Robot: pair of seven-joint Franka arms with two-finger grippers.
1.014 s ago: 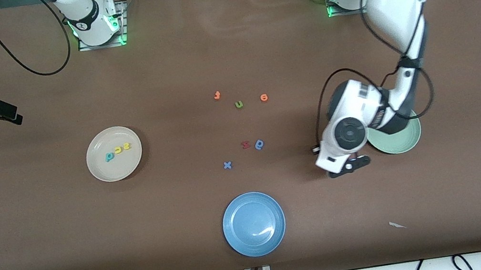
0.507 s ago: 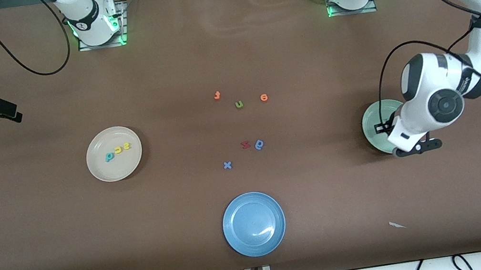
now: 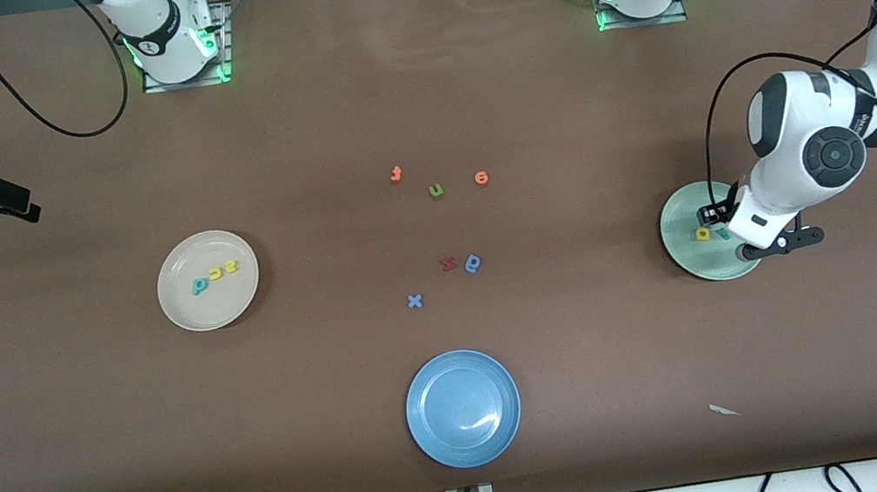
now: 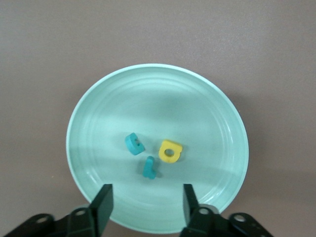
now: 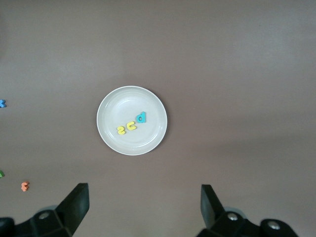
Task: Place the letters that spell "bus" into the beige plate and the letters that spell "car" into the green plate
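The green plate [image 4: 207, 98] holds the letters of "car": a teal c [image 4: 134, 143], a yellow a [image 4: 170, 150] and a thin teal r [image 4: 149, 167], all lying loose. My left gripper [image 4: 146, 202] hovers open just above them, over the green plate [image 3: 686, 251], with nothing between its fingers. The beige plate [image 3: 184, 308] holds the letters of "bus": a teal b [image 3: 198, 286], a yellow u [image 3: 214, 273] and a yellow s [image 3: 230, 267]. My right gripper [image 5: 143, 207] waits open, high above the right arm's end of the table [image 3: 14, 207].
Loose letters lie mid-table: an orange t [image 3: 395, 173], an olive u [image 3: 436, 190], an orange e [image 3: 481, 177], a red z [image 3: 447, 263], a darker blue looped letter [image 3: 474, 263] and a blue x [image 3: 414, 301]. A blue plate [image 3: 462, 408] sits nearest the front camera.
My left gripper swung from beside the green plate to over it and opened; the teal r now lies in the plate. The right arm has not moved.
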